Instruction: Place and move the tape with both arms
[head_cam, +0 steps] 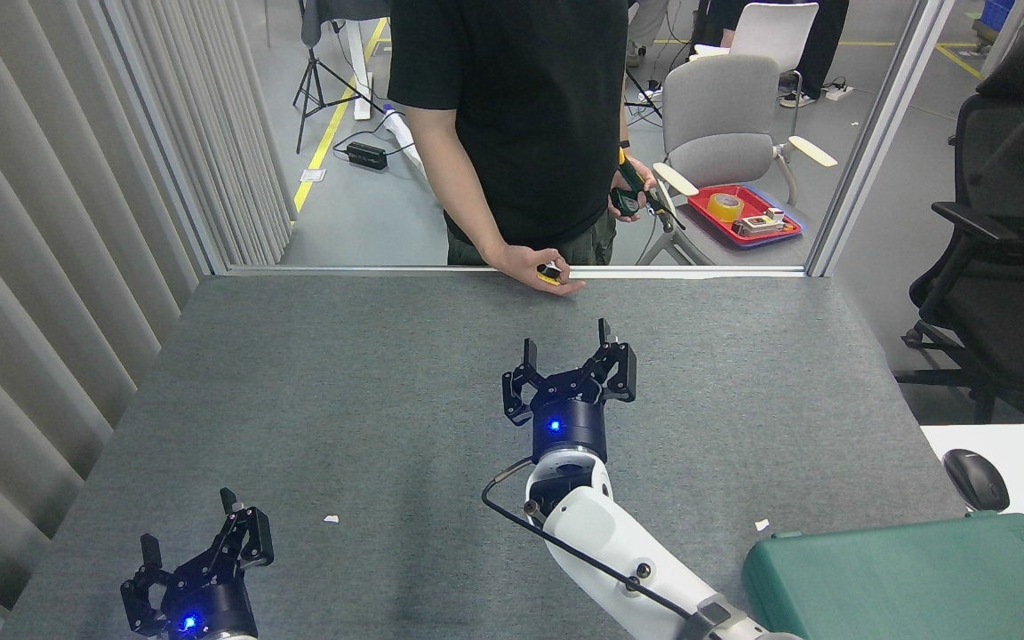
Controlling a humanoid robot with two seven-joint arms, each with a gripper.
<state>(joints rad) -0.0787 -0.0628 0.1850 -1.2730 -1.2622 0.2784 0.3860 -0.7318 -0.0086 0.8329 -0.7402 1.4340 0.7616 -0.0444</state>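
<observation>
Nearest, bottom left, the left gripper [195, 553] hovers low over the grey table [343, 382], jaws spread wide, nothing btwn them. Bottom right, a closed green case [912, 582] lies on the table edge, w/ a black mouse [974, 478] just beyond it on a white desk. Mid-table, the right gripper [565, 356] points away, jaws wide, empty (blue light lit). At the far edge a person's hand [537, 267] rests on the table rim holding a small yellow-black item. Beyond, the tape roll [725, 206] sits in a red tray [783, 233] on a grey chair [721, 116], well apart from both grippers.
</observation>
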